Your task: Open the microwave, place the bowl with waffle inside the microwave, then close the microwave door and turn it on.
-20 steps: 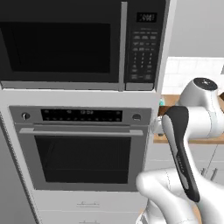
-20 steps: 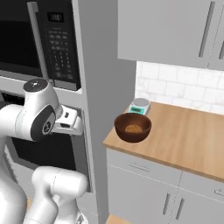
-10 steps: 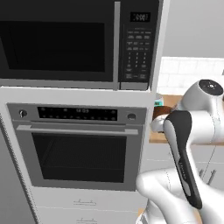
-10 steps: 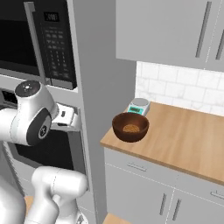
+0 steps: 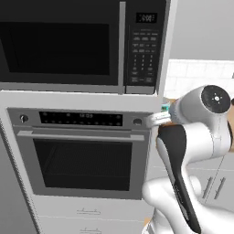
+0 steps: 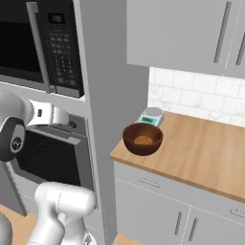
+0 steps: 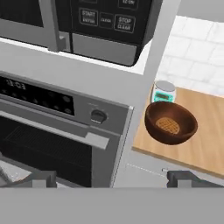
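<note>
Left of the wide-open, empty gripper (image 7: 112,177) stands the steel oven (image 7: 52,127), with the closed microwave (image 7: 94,24) above it. Ahead to the right, the bowl with waffle (image 7: 170,123) sits on the wooden counter (image 7: 205,131), a small scale (image 7: 163,91) just behind it against the tiled wall (image 7: 197,52).

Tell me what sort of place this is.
A home kitchen, rendered: a built-in microwave above a wall oven, beside a wooden counter with cabinets, holding a bowl with waffle.
</note>
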Robot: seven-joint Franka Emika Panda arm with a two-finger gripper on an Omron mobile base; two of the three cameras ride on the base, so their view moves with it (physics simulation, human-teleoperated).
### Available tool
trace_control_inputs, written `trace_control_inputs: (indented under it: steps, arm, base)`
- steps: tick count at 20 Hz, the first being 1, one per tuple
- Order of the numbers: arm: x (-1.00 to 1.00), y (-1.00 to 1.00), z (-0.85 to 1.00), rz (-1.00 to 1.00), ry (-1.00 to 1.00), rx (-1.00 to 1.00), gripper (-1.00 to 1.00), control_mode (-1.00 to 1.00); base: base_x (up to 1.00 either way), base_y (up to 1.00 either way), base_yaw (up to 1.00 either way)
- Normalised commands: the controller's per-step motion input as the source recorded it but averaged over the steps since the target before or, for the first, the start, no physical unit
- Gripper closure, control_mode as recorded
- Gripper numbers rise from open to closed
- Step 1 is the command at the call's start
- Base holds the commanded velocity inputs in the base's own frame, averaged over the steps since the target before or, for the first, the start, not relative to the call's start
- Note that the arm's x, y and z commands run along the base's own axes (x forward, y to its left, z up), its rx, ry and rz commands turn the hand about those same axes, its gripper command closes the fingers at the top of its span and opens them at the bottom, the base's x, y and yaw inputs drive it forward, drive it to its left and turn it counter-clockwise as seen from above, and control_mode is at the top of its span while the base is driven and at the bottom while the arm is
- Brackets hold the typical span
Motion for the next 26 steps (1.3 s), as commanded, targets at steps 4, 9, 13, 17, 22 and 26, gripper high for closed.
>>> trace_control_inputs:
  steps: [4,9,13,17,22,26]
  arm:
    - [-0.01,0.25,0.6,0.0,-0.25,-0.01,-1.0,-1.0]
    - [0.0,0.28,0.5,0.0,-0.21,-0.01,-1.0,-1.0]
    - [0.0,0.36,0.48,0.0,-0.18,-0.03,-1.0,-1.0]
    - [0.0,0.32,0.46,0.0,-0.17,0.0,-1.0,-1.0]
    - [0.0,0.38,0.2,0.0,-0.21,0.0,-1.0,-1.0]
    - [0.14,0.39,-0.02,0.0,-0.22,0.0,-1.0,-1.0]
  base:
    - [0.0,0.0,0.0]
    - [0.0,0.0,0.0]
    - [0.0,0.0,0.0]
    - [0.0,0.0,0.0]
    - [0.0,0.0,0.0]
    - [0.0,0.0,0.0]
